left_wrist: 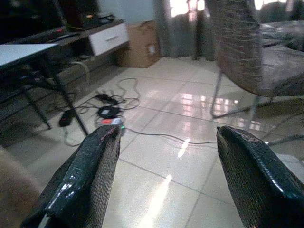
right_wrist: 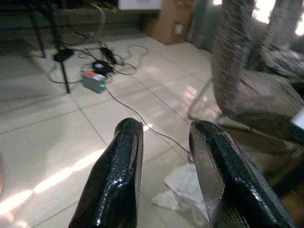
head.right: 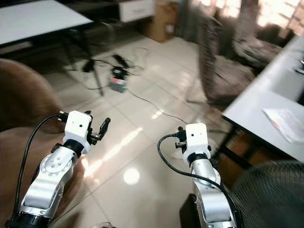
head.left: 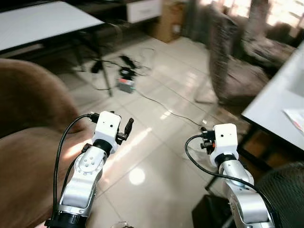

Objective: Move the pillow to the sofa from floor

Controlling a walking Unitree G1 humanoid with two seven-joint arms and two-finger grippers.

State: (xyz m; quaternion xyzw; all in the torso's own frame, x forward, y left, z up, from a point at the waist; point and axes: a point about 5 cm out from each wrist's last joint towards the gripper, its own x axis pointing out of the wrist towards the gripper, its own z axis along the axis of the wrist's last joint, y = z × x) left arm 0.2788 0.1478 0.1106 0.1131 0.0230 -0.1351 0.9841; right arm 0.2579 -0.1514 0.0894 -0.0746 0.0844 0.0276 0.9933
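Two grippers raised over tiled floor (head.left: 156, 156), both empty: left gripper (left_wrist: 164, 175) with jaws wide, right gripper (right_wrist: 164, 171) with jaws narrowly parted. One brown sofa (head.left: 28, 123) just beside left arm. One power strip (head.left: 126, 84) among cables near floor's far edge. One woven chair (head.left: 232, 61), two white tables (head.left: 38, 21) (head.right: 266, 102). One white crumpled thing (right_wrist: 183, 190) on floor ahead of right fingers (right_wrist: 118, 175); whether pillow, cannot tell.

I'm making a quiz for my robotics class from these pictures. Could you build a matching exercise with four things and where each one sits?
Things:
1. cardboard box
2. power strip
3. sheet of paper
4. brown sofa

Places:
a. on the white table at the robot's right
b. at the robot's left, beside the left arm
c. on the tiled floor among cables
d. far back, by the curtain

Pairs: 1-d, 2-c, 3-a, 4-b
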